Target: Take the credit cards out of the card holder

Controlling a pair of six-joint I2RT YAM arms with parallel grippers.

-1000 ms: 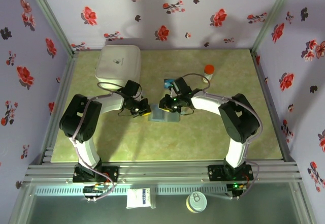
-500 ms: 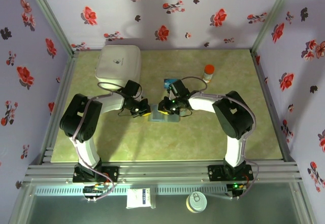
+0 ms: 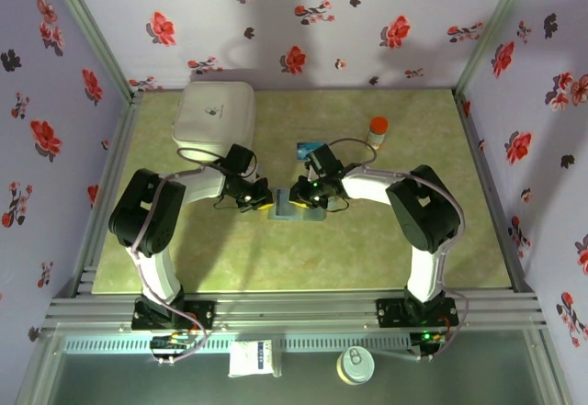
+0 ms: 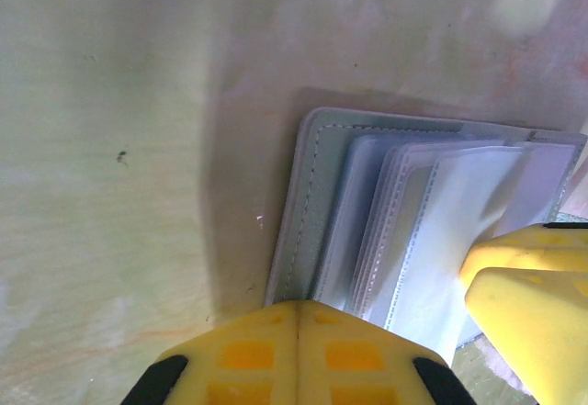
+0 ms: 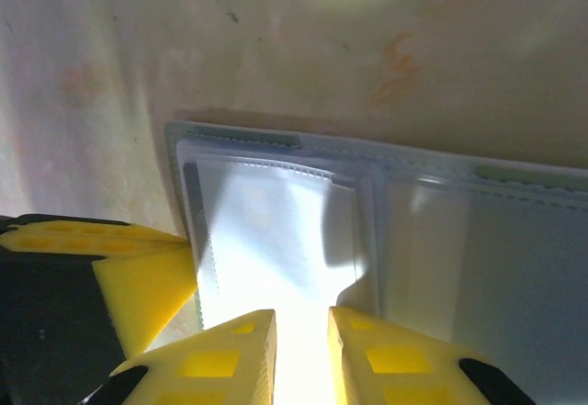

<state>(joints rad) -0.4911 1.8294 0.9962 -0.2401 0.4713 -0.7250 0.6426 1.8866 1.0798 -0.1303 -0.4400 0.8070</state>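
**Operator:** How do the left fingers (image 4: 297, 350) stand?

**Spotter:** You have them pressed together, yellow tip against yellow tip, with nothing pinched between. In the left wrist view they sit at the bottom of the frame, with their tips over the near edge of the card holder (image 4: 317, 203). I cannot tell whether they bear down on it.

**Operator:** And the right fingers (image 5: 262, 345)?

**Spotter:** Yours stand a narrow gap apart at the bottom of the right wrist view. The edge of a clear sleeve (image 5: 276, 230) of the card holder runs down into that gap. Whether either tip touches it, I cannot tell. Your left fingers show at the lower left of that view, at the holder's left edge.

**Operator:** Where does the card holder lie, and which way?

**Spotter:** In the top view it lies on the bench (image 3: 413, 240) at mid-frame, opened flat with the sleeves facing up. Your left fingers are at its left end and your right fingers are over its middle. Its long axis runs left to right across that frame. In the right wrist view, the fold between its panels runs upright. A blue credit card (image 3: 308, 148) lies higher in the top view, apart from the holder.
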